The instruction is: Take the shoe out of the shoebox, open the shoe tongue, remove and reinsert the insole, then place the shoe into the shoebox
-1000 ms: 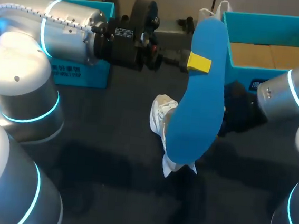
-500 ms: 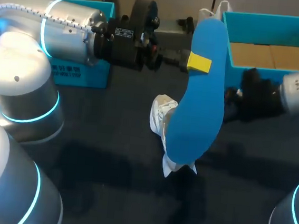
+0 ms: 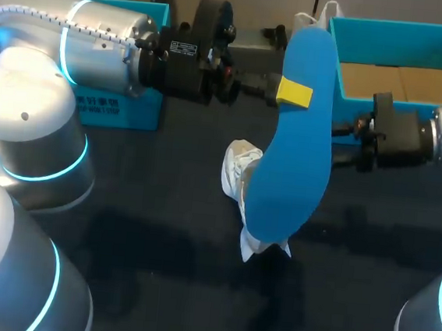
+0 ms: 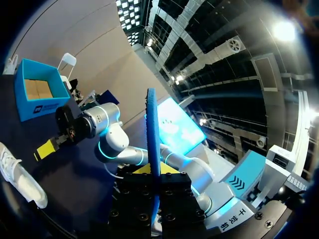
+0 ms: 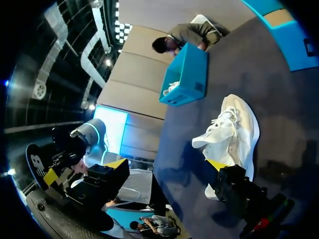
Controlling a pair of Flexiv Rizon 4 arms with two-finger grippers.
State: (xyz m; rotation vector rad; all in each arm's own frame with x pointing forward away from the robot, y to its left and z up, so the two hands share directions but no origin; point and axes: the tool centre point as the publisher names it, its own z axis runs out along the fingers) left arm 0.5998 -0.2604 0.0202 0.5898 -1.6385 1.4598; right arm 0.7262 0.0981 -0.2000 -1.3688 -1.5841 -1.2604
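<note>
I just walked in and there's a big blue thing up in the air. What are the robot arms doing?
The left arm's fingers are shut on a blue insole and hold it up above the table. The white shoe lies on the table below it, outside the blue shoebox. The right arm's fingers are open and empty, close beside the insole, with the shoe ahead of them. So the insole is out of the shoe and not yet put back in.

We see a matt, smooth blue insole [image 3: 298, 142], a white cloth shoe [image 3: 237, 171], a dull dark tabletop [image 3: 160, 230] and a blue shoebox [image 3: 407, 27] floored in plain brown cardboard.
</note>
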